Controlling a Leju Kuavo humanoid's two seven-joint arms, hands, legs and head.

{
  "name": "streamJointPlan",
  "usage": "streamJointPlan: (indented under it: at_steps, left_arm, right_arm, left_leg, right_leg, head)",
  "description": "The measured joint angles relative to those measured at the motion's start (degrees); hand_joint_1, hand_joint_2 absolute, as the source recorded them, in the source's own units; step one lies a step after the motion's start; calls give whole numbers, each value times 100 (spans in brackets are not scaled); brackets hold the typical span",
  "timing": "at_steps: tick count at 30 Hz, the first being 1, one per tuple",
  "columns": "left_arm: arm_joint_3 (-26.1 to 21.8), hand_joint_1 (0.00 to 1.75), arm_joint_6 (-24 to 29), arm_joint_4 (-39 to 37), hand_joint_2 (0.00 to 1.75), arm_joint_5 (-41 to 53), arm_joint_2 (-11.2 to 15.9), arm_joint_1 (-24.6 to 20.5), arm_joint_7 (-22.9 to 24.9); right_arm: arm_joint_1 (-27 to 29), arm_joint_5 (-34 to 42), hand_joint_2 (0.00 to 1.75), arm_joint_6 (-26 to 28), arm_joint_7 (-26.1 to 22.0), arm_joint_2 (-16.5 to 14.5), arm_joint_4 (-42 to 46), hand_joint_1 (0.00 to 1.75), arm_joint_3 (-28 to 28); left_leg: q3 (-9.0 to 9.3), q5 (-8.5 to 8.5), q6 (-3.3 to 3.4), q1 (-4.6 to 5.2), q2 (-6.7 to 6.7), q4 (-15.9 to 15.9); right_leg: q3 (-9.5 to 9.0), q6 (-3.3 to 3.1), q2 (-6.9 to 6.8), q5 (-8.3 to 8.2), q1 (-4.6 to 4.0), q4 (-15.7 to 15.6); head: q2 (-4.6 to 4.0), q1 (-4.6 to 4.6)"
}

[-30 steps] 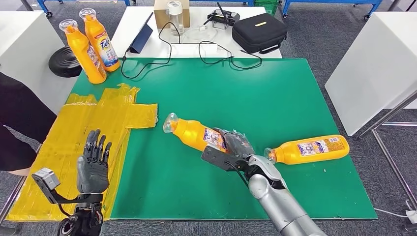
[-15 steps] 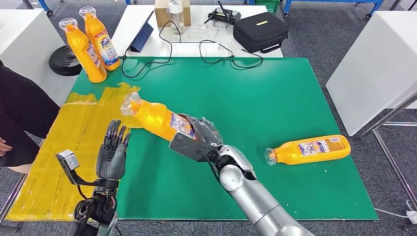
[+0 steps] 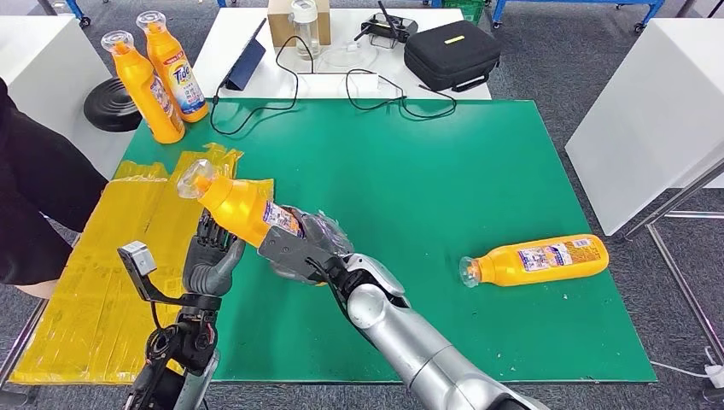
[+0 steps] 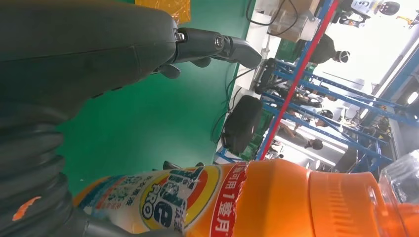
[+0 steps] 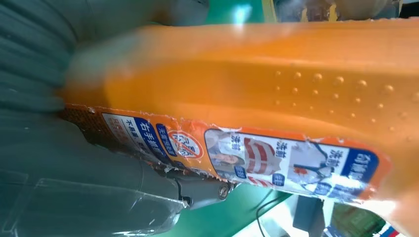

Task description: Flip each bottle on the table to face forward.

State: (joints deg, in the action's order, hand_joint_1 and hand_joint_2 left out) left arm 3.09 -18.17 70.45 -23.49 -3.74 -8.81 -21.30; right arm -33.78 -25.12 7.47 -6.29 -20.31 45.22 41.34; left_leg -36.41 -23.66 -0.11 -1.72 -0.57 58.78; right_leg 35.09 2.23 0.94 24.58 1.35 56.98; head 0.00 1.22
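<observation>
Mid-handover, left of centre: right hand (image 3: pixel 312 243) grasps the detergent bottle (image 3: pixel 235 205); left hand (image 3: pixel 212 256), fingers spread, must take it.

I count 4 orange bottles total: 1 held up in my right hand (image 3: pixel 312 248), the held bottle (image 3: pixel 239 205), tilted, cap to the far left; 1 lying bottle (image 3: pixel 536 260) on its side, near right of the green mat (image 3: pixel 427 171); 2 standing bottles, the first (image 3: pixel 143 90) and the second (image 3: pixel 173 68), side by side at the far left. 2 hands of mine, incl. my left hand (image 3: pixel 209 260), near left. 1 black case (image 3: pixel 451 55) and 1 cardboard box (image 3: pixel 282 21) on the far white table. 1 yellow taped patch (image 3: pixel 111 256), left. 1 person (image 3: pixel 34 205) at the left edge.
</observation>
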Motion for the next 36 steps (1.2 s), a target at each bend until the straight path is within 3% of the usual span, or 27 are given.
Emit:
streamJointPlan:
  at_steps: [18, 30, 34, 36]
  left_arm:
    - [290, 0, -119, -335, 175, -53, -95, -314, 110]
    - [387, 4, -178, -533, 175, -55, -196, -448, 216]
    - [391, 175, -162, -554, 175, -59, -196, -424, 221]
    - [392, 175, -152, -550, 175, -60, -196, -401, 220]
  right_arm:
    - [-270, 595, 175, 113, 237, -21, -717, 175, 526]
    - [-464, 890, 175, 104, 775, -45, -943, 175, 1344]
    - [-548, 955, 175, 170, 950, -43, -906, 175, 1709]
    - [-582, 986, 175, 197, 986, -34, -902, 175, 1829]
  left_leg:
    - [-5, 1, 0, 0, 0, 1]
    - [-5, 1, 0, -1, 2, 1]
    - [-5, 1, 0, -1, 3, 1]
    - [-5, 1, 0, 0, 2, 1]
  right_leg:
    - [6, 0, 0, -1, 0, 0]
    - [10, 0, 3, -1, -1, 0]
    - [10, 0, 3, -1, -1, 0]
    - [9, 0, 2, -1, -1, 0]
  head:
    - [0, -1]
    - [0, 0]
    - [0, 1]
    - [0, 0]
